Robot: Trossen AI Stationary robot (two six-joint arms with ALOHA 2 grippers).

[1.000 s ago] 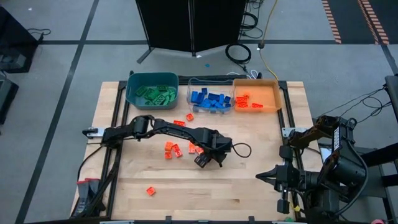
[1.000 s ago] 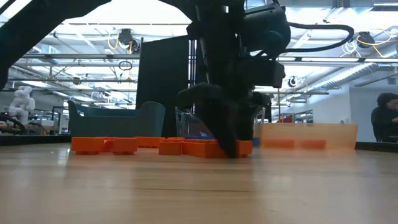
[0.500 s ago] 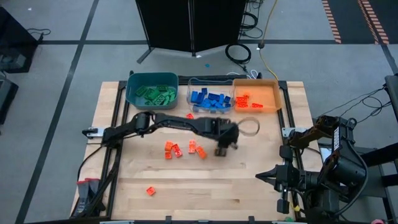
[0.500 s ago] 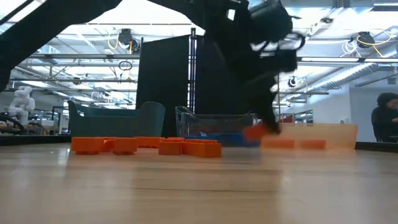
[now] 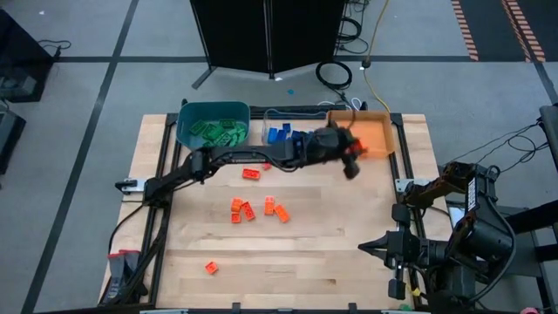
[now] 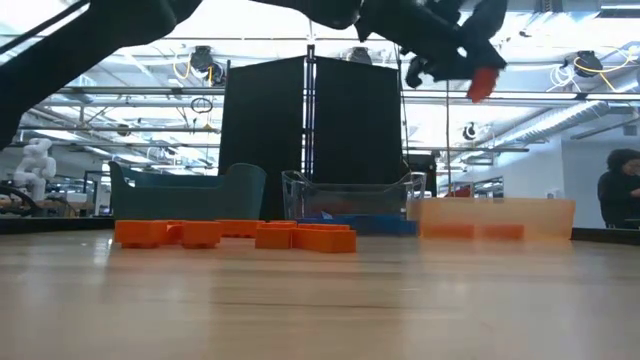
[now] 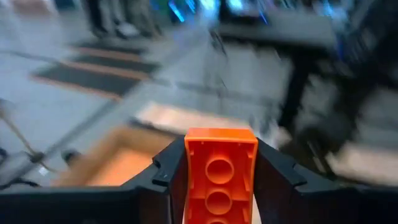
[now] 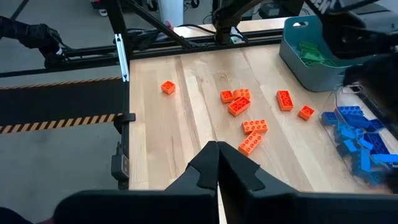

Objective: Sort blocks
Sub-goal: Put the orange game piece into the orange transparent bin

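A: Aloft: one small orange-red studded plastic brick, pinched in the dark left gripper.

B: On the wooden table?

A: A row of orange-red plastic bricks. Behind: teal bin, clear bin, translucent orange bin.

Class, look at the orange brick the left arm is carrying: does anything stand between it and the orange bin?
Nothing visible does. The left gripper holds the orange brick high above the table, at the orange bin, whose top is open.
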